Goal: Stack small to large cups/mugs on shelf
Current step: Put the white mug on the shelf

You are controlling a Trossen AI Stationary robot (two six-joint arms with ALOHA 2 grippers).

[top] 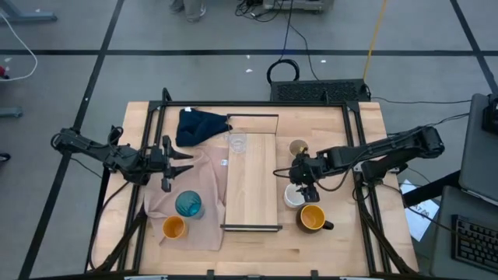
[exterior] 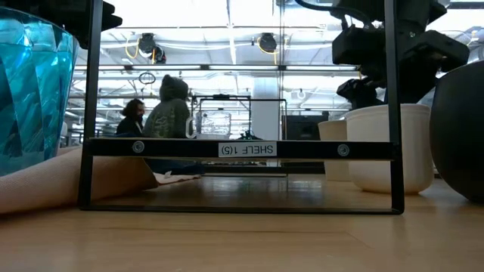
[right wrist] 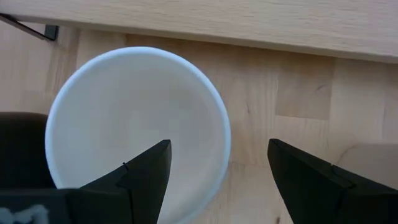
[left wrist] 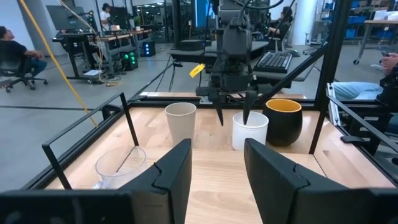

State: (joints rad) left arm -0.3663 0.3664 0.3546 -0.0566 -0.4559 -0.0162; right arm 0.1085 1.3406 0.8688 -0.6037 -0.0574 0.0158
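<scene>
The light-wood shelf (top: pixel 251 175) lies in the middle of the table, with the clear glass (top: pixel 237 142) standing on its far end. The beige-grey cup (top: pixel 298 147), white mug (top: pixel 293 196) and dark-handled orange mug (top: pixel 313 218) stand on the table to the shelf's right. The teal tumbler (top: pixel 188 204) and small orange cup (top: pixel 173 227) stand on a beige cloth to its left. My right gripper (right wrist: pixel 217 162) is open and points down just above the white mug (right wrist: pixel 137 124), one finger over its opening and one outside its rim. My left gripper (top: pixel 187 161) is open and empty, left of the shelf.
A dark blue cloth (top: pixel 201 124) lies at the far left of the table. The beige cloth (top: pixel 204 179) reaches the shelf's left edge. Black frame bars (top: pixel 358 140) run along the table's sides. People sit at desks in the room beyond (left wrist: pixel 18 59).
</scene>
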